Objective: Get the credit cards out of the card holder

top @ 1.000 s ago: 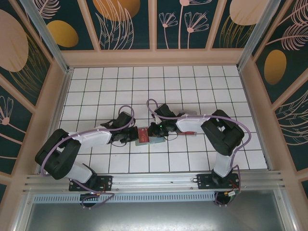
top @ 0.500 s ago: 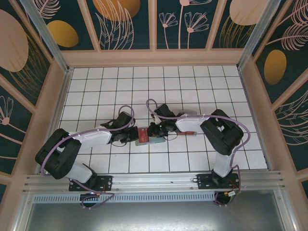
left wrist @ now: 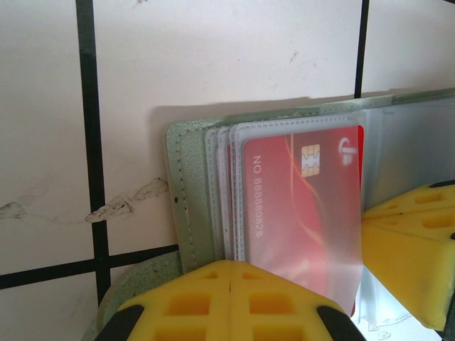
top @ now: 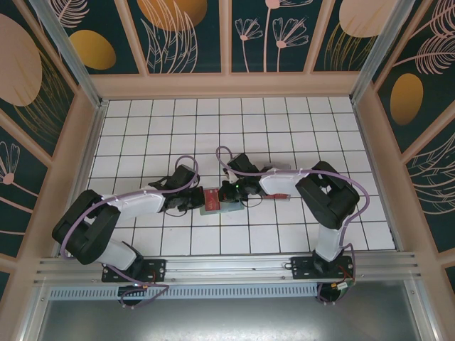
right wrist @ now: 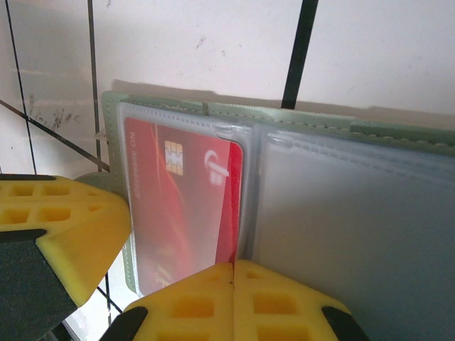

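The sage-green card holder [top: 226, 207] lies open on the tiled floor between both arms. A red credit card [left wrist: 298, 192] with a chip sits in a clear sleeve on its left half [left wrist: 186, 185]. My left gripper [left wrist: 231, 264] is shut, its yellow tips pressing on the stacked sleeves at the holder's near edge. In the right wrist view the holder's green rim [right wrist: 341, 121] runs along the top. There the red credit card [right wrist: 178, 206] lies inside its sleeve, and its sleeved edge runs into the seam of my right gripper [right wrist: 233, 264], which is shut on it.
A small reddish pile of cards [top: 279, 197] lies on the tiles under my right forearm. The holder's right half holds an empty clear sleeve [right wrist: 355, 227]. Each gripper's yellow finger shows in the other's wrist view. White tiles stretch behind the arms to the enclosure walls.
My right gripper's jaws have closed from a slight gap onto the card's edge. The arms and the holder have barely moved.
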Motion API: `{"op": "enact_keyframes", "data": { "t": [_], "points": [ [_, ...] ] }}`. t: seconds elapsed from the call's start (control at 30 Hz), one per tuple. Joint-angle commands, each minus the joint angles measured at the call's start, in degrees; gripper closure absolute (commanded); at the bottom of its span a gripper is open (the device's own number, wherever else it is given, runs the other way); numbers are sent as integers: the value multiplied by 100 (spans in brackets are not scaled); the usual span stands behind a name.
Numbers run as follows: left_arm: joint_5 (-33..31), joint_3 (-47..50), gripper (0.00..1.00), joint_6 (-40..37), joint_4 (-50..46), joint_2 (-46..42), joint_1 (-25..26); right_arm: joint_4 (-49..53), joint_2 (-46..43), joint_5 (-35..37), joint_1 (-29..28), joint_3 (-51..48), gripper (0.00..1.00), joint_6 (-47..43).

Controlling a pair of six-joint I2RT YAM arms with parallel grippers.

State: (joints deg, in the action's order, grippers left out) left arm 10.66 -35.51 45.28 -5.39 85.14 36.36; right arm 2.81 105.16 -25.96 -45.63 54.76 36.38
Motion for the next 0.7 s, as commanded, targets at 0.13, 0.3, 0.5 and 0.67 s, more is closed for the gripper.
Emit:
{"op": "enact_keyframes", "data": {
  "t": [0.13, 0.3, 0.5, 0.67],
  "points": [
    [53, 114, 100, 16, -67, 107, 3, 32, -337, 117, 96, -163, 100, -87],
    [51, 108, 100, 11, -76, 108, 3, 119, -429, 142, 192, -238, 100, -140],
    [52, 36, 100, -18, -137, 73, 3, 95, -404, 100, 177, -231, 100, -140],
    [33, -87, 97, -62, -259, -1, 6, 159, -494, 267, 175, -213, 83, -144]
  ]
}}
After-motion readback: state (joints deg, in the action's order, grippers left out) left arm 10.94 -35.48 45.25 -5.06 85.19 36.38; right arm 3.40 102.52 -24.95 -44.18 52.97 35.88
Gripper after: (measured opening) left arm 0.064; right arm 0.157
